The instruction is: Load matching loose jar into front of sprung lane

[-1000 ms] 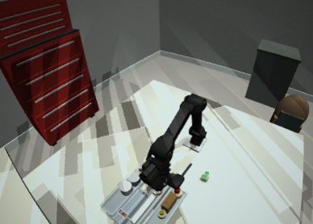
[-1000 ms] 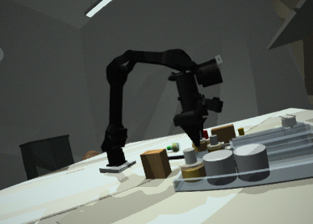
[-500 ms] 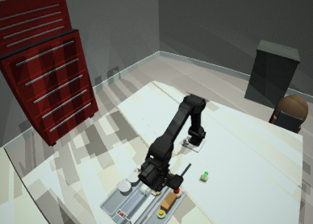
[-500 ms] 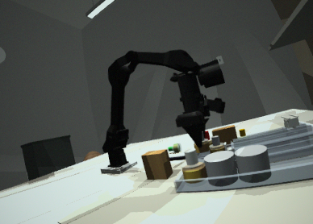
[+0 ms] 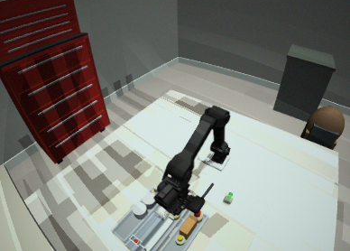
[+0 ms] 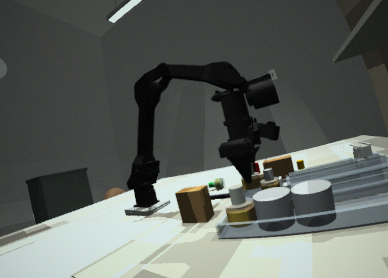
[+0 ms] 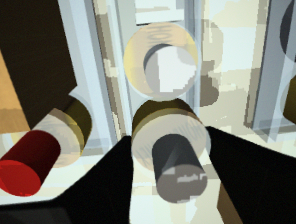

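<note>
My gripper [image 7: 167,137] [image 6: 248,180] is shut on a grey-capped jar [image 7: 170,127] with an amber lower part, a finger on either side. The matching grey-capped jar [image 7: 134,62] [image 6: 270,183] stands in the sprung lane [image 7: 114,85], directly beyond the held jar. In the wrist view the two jars meet or overlap, at the lane's front end. The pale strip beyond the lane jar may be part of the pusher; I cannot tell. The held jar's underside and the front stop are hidden, so its height above the lane floor cannot be told.
A red-capped jar [image 7: 30,160] [image 5: 198,215] and an orange-brown block [image 5: 188,227] occupy the neighbouring lane, with a yellow-capped jar [image 5: 180,240]. White cylinders [image 6: 273,208] [image 6: 314,202] and another pale-capped jar [image 6: 241,214] are on the other side. A brown block [image 6: 195,204] stands and a green-capped jar [image 5: 228,198] lies on its side nearby.
</note>
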### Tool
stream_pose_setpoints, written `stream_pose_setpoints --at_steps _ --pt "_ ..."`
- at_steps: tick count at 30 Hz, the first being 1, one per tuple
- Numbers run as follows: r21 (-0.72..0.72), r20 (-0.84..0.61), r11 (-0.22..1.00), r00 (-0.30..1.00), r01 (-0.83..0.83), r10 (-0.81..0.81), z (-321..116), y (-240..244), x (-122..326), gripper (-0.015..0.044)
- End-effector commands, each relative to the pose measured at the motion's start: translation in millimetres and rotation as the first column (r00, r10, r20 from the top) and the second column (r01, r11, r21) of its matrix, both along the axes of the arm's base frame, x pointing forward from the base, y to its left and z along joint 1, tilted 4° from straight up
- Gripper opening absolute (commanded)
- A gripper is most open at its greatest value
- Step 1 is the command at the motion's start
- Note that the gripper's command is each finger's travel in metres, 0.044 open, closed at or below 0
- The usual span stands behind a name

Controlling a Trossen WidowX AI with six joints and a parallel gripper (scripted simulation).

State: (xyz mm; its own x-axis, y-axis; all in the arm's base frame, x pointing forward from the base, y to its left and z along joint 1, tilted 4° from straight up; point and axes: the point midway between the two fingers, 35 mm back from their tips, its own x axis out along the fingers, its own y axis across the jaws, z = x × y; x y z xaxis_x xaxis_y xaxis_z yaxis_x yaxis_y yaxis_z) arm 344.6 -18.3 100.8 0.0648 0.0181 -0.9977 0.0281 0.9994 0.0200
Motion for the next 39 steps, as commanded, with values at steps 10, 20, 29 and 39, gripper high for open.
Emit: stream_pose_setpoints --at_steps 10,20,29,39 --pt "-0.004 0.027 1.0 1.0 0.006 -0.006 -1 -1 7 0.0" --pt "-0.004 0.027 1.0 1.0 0.006 -0.006 -4 -1 7 0.0" --pt "-0.004 0.027 1.0 1.0 0.006 -0.006 -7 0 7 0.0" --pt "-0.004 0.027 1.0 1.0 0.006 -0.006 -10 0 7 0.0"
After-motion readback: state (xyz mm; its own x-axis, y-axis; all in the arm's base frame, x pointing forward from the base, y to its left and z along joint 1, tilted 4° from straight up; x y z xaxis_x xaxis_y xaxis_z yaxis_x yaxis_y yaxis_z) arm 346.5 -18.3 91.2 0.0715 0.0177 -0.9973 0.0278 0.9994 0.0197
